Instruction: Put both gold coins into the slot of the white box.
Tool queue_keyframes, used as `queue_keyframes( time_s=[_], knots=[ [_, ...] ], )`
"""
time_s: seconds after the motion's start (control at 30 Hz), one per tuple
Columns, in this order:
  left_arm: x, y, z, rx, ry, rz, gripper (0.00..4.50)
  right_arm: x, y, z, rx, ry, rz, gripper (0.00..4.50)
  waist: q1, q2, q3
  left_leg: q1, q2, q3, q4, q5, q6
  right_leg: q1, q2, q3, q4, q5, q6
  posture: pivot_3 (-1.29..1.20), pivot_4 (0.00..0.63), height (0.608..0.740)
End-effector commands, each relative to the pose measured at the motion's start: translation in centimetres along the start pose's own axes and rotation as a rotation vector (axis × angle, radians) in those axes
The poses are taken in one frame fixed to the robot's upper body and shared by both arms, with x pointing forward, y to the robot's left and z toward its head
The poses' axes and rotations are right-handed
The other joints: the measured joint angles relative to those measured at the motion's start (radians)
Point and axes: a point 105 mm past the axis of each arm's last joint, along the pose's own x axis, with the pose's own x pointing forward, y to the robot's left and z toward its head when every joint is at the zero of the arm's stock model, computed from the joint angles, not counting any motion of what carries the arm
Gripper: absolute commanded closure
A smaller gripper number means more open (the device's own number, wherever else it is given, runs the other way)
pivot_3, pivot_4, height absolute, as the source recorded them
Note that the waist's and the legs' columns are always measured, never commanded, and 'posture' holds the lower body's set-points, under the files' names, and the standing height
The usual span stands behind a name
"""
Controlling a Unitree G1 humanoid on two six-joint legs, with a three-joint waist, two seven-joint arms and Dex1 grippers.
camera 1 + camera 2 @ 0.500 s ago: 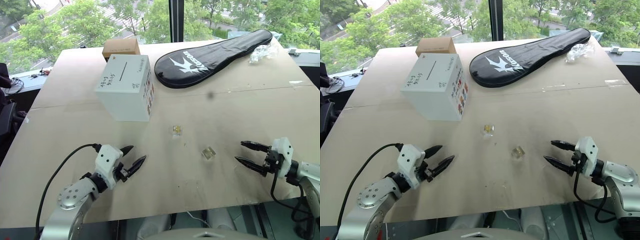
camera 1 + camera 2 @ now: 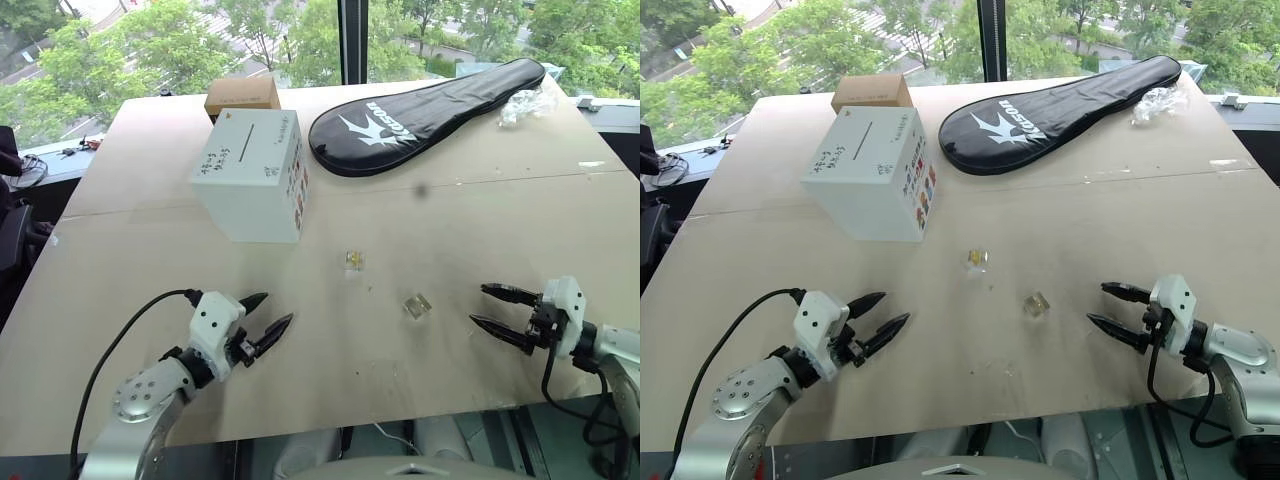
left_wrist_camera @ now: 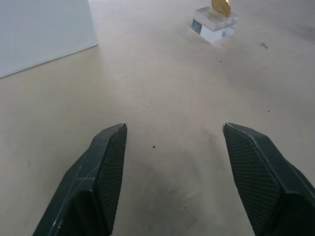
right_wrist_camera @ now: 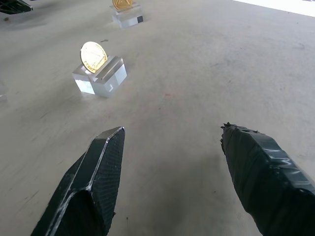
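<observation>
Head stereo pair looks down the table (image 2: 480,210); wrist cameras skim it, low and close.

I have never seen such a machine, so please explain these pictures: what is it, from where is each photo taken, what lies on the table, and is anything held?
It is a humanoid robot with two arms, each ending in two black fingers. Two pictures come from cameras in its head, looking down over the table. The other two come from cameras on the wrists, looking along the fingers. The left gripper and the right gripper hover low over the table with jaws open, and hold nothing. Between them lie two gold coins; the wrist views show each standing in a clear block. Farther back stands the white box with its slot on top, a brown box behind it, a black racket bag and crumpled clear plastic.
</observation>
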Motion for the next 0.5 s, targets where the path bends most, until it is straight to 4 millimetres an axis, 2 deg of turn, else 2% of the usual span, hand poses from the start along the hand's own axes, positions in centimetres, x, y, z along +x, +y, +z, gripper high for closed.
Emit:
queue_keyframes(
  time_s=[0.03, 0.17, 0.23, 0.33, 0.5],
  knots=[
    [-0.3, 0.4, 0.9, 0.035, -0.032, 0.006, 1.37, 0.2, 0.2, 1.1, -0.038, -0.037, 0.008, 1.15, 0.000, 0.000, 0.000, 0.000, 0.000, 0.000, 0.000, 0.000, 0.000, 0.000, 0.000, 0.000, 0.000, 0.000, 0.000, 0.00, 0.150, 0.740],
    [-0.3, 0.4, 1.0, 0.043, -0.038, 0.001, 1.37, 0.4, 0.5, 1.3, -0.043, -0.044, 0.019, 1.15, 0.000, 0.000, 0.000, 0.000, 0.000, 0.000, 0.000, 0.000, 0.000, 0.000, 0.000, 0.000, 0.000, 0.000, 0.000, 0.00, 0.150, 0.740],
    [-0.4, 0.3, 1.4, 0.049, -0.047, -0.018, 1.37, 1.1, 1.0, 2.3, -0.043, -0.081, 0.038, 1.15, -0.001, 0.000, 0.000, 0.000, 0.000, 0.000, 0.000, 0.000, 0.000, 0.000, 0.000, 0.000, 0.000, 0.000, 0.000, 0.00, 0.150, 0.740],
    [-0.6, -0.7, 2.7, 0.026, -0.090, -0.110, 1.37, 2.8, 2.6, 4.3, -0.049, -0.144, 0.103, 1.15, -0.002, 0.000, 0.000, 0.000, 0.001, 0.000, 0.000, 0.000, 0.000, 0.000, 0.000, 0.000, 0.000, 0.000, 0.000, 0.00, 0.150, 0.740],
    [-1.4, -2.6, 4.8, 0.039, -0.124, -0.283, 1.37, 5.7, 4.9, 5.9, -0.087, -0.158, 0.151, 1.15, -0.001, 0.000, 0.000, 0.000, 0.001, 0.000, 0.000, 0.000, 0.000, 0.000, 0.000, 0.000, 0.000, 0.000, 0.000, 0.00, 0.150, 0.740]
  ],
)
